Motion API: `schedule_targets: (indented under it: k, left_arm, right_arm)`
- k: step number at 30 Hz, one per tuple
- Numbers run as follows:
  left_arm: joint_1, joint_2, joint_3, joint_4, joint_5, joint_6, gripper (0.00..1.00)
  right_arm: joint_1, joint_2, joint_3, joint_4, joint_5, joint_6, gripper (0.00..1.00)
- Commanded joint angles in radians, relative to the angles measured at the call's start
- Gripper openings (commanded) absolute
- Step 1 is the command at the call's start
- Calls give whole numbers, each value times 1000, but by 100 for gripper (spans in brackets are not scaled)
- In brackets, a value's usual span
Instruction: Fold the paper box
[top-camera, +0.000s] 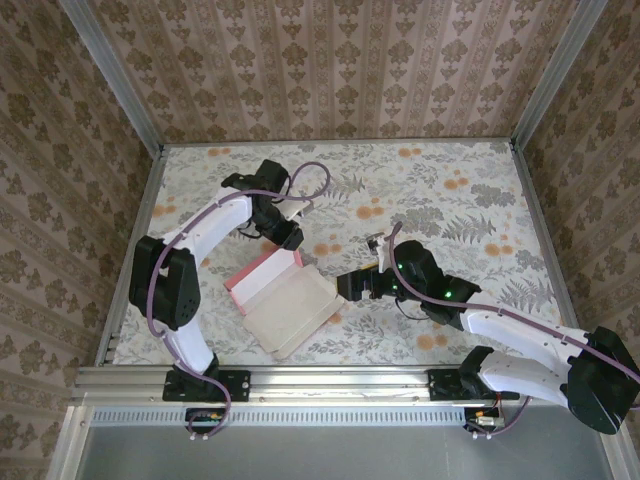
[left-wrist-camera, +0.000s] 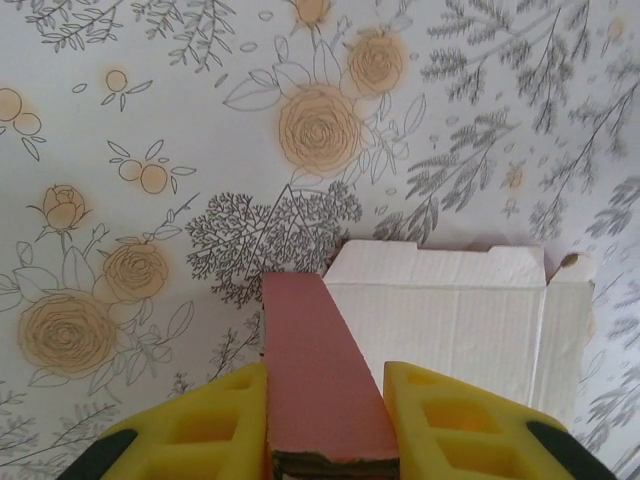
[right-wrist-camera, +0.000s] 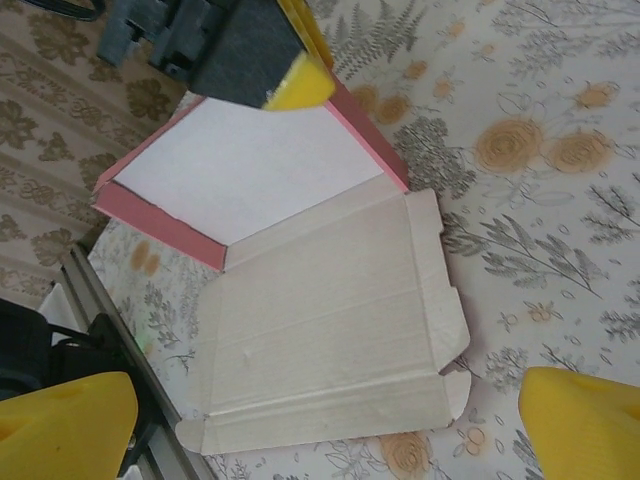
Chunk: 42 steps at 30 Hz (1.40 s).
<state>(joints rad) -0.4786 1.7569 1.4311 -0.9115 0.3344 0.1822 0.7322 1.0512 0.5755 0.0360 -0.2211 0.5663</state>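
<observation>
Currently the left tool (top-camera: 288, 237) is clenching the upright pink wall of the paper box (top-camera: 285, 302); the box is sitting at the counter's front, left of centre, its pale flap lying flat toward five o'clock; the right tool (top-camera: 352, 287) is hovering released, just beside the flap's three o'clock edge.

Paper box (top-camera: 285, 300), partly folded: thin cardboard, pink outside, pale whitish inside. The farther half forms a shallow tray with raised pink side walls around a white floor. The nearer half is a creased panel with tabbed, notched edge flaps; it lies open and flat, whitish face up, joined to the tray along a fold. The whole rests left of centre on the floral surface (top-camera: 450, 200)
</observation>
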Motion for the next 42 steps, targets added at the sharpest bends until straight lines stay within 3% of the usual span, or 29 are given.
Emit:
schedule_targets:
  k: [1,8,11,21,27,32,42]
  left_arm:
    - [60,-53,-22,65,100,-127,20]
    - [192,-115,-159,292,284,-398,21]
    - [233,-151,-254,425,348,-525,21]
    - [288,-263,-619,1027,377,-938,21]
    - [291,-261,-708,1148,374,-984,21]
    - [293,-254,-734,1192,384,-992,21]
    - [297,-226,-787,1315,446,-994,27]
  right_arm:
    - [-24,-19,29,-100,57,46,98]
    - [-73,-85,44,-261,128,162,96]
    - [-100,-106,44,-285,94,174,94]
    - [-125,-38,34,-166,-72,175,80]
    - [-123,43,94,-174,-105,136,65]
    - [-121,118,170,-219,-117,97,45]
    - [-120,207,344,-454,-61,-66,17]
